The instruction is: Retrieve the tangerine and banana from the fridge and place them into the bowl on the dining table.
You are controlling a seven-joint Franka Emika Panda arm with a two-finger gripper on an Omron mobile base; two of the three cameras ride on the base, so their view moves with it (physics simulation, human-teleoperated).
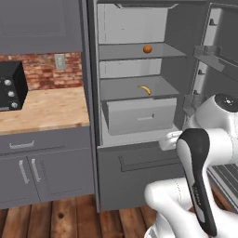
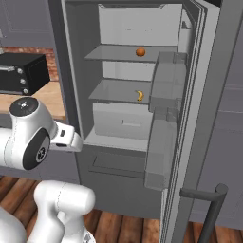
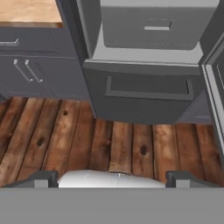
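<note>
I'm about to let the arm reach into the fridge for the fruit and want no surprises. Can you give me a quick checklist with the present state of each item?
1. Fridge door swung open: ok.
2. Tangerine in sight, alone on the upper shelf: ok.
3. Banana in sight, lying on the shelf below, above the drawer: ok.
4. Gripper open with nothing between the fingers: ok.
5. Gripper aimed at the fruit: not ok, the hand view looks down at the wooden floor and the fridge's lower part.
6. Bowl and dining table ready: cannot tell.
</note>
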